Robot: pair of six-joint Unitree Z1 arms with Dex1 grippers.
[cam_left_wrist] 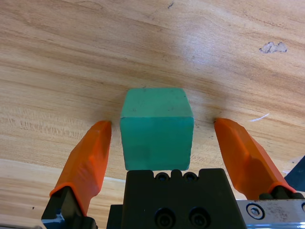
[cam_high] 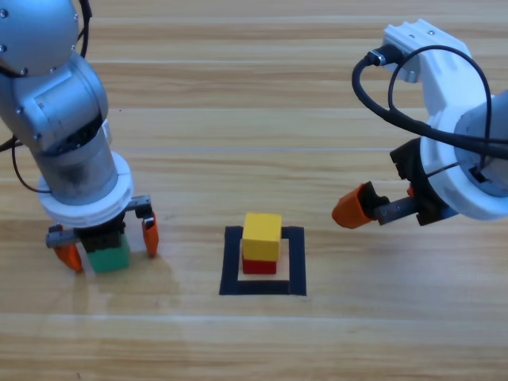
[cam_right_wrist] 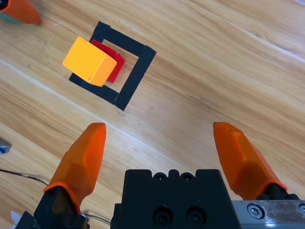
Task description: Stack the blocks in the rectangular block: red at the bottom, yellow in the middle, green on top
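The yellow cube (cam_high: pixel 262 235) sits on the red cube (cam_high: pixel 259 266) inside the rectangular block (cam_high: pixel 263 261). The green cube (cam_high: pixel 109 255) lies on the desk (cam_high: pixel 254 103) at 9 o'clock from the stack, well apart.

Bare counter (cam_high: pixel 238 159) between green cube (cam_high: pixel 109 255) and black tape square (cam_high: pixel 263 261). Yellow cube (cam_high: pixel 262 236) on red cube (cam_high: pixel 259 265), top unobstructed. Right gripper (cam_high: pixel 361 208) off to the stack's right, apart.
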